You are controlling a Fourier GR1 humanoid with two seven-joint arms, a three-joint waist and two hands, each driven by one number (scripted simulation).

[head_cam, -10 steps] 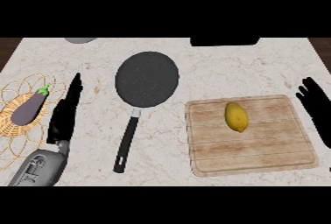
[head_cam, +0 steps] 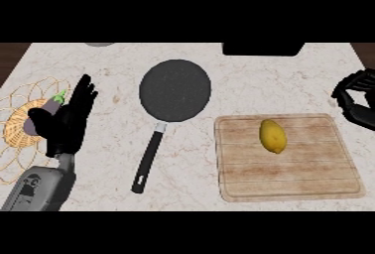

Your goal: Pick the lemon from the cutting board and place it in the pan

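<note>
Right hand (head_cam: 356,101), clenched on nothing, sits right of board (head_cam: 293,171); a sideways reach could roll lemon (head_cam: 273,136) toward pan (head_cam: 175,90)

"Was any writing, label or number legible on the cutting board (head_cam: 289,158) or anything around it?"

"None could be read; no brand, sign or digit showed anywhere near it."

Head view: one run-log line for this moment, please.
lemon on cutting board | pan empty | right hand curled, apart | left hand open, resting
</note>
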